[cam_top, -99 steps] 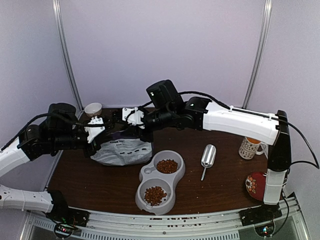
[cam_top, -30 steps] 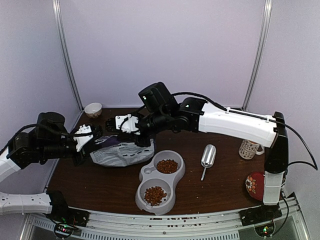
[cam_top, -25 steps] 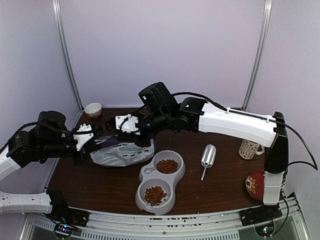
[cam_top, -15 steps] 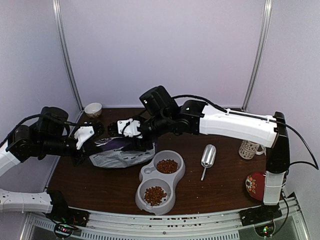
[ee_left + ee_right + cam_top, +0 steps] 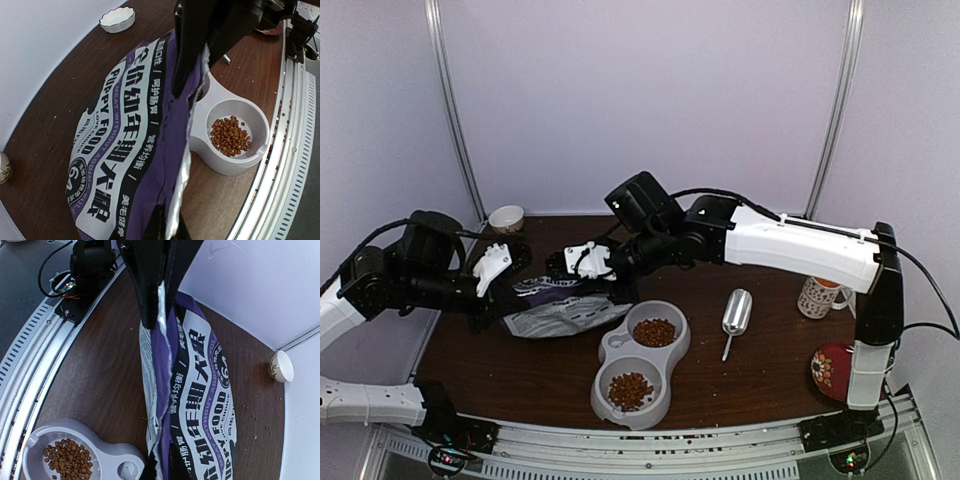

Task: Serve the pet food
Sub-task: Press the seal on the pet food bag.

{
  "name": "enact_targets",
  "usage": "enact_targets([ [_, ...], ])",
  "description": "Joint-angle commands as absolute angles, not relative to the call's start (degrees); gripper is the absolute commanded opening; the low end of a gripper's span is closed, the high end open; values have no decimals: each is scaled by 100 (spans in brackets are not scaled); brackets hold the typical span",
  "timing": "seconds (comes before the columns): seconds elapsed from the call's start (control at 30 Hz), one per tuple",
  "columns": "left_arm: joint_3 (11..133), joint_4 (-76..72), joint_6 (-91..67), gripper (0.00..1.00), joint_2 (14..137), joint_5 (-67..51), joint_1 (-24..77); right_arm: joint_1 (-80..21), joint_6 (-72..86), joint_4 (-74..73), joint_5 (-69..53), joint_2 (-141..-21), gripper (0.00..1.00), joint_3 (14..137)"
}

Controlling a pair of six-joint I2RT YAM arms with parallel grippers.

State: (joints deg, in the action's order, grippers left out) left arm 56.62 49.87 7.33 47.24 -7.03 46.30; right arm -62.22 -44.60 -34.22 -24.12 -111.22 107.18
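Pet food bag point(image 5: 560, 315), upright, long axis left-right, both jaws clamped on its edge

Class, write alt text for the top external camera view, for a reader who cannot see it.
Two robot arms grip a pet food bag between them at the back left of the table, the left tool and right tool each shut on it. Nearer the camera, a grey double bowl holds kibble in both cups; a metal scoop lies to its right.
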Motion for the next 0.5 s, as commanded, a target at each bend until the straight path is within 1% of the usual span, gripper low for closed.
enact_targets([
  [0.0,5886,4920,378,0,4783,-1425,4423,-5945,-4439,-4071,-2630,-10969,0,10731],
  [0.2,5908,5129,91,0,4967,-2056,4091,-5824,-4332,-4533,-3358,-11111,0,11018],
  [0.37,6045,5384,-39,0,5182,-2535,3882,-5729,-4339,-5149,-3795,-11458,0,11556],
  [0.47,6066,5424,-112,0,5275,-3267,3619,-5658,-4396,-5424,-4165,-11646,0,11893],
])
